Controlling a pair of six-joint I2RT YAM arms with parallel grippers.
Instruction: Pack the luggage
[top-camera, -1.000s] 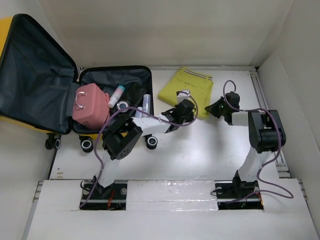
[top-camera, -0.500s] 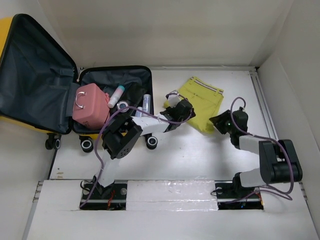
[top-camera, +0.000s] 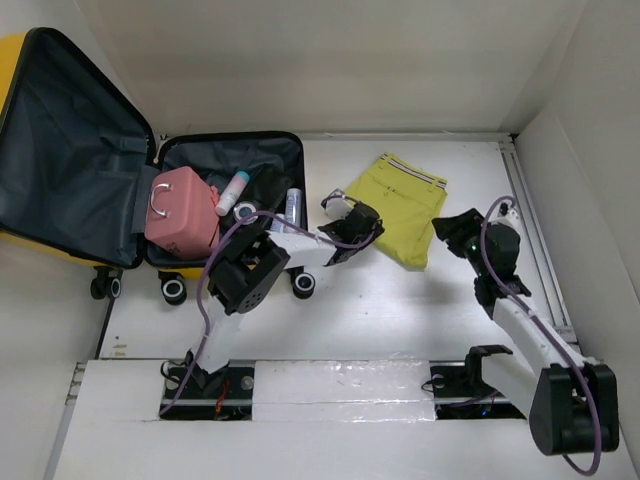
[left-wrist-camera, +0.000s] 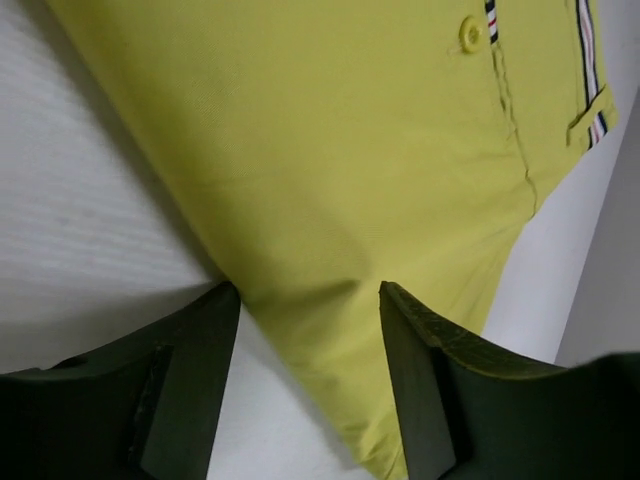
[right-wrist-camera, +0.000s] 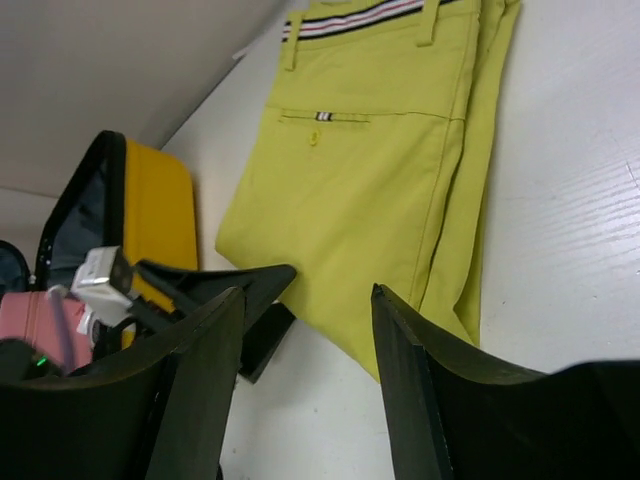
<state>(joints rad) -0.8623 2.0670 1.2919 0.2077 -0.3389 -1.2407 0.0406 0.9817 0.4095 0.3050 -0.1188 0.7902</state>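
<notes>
Since the suitcase (top-camera: 70, 150) lay open at the left of the table (top-camera: 380, 300) with its lid propped up, its lined halves looked ready for packing, and a pink case (top-camera: 180, 212) sat inside. The folded yellow-green trousers (top-camera: 398, 205) lay flat to its right. The left gripper (left-wrist-camera: 305, 295) stood open and empty at their left edge, near the suitcase. The right gripper (right-wrist-camera: 306, 293), likewise open and empty, hung beside their right edge, well above the table.

left arm (top-camera: 298, 246), right arm (top-camera: 527, 328): white links, black joints | cables (top-camera: 203, 300): purple | fingers (left-wrist-camera: 190, 385): black
</notes>
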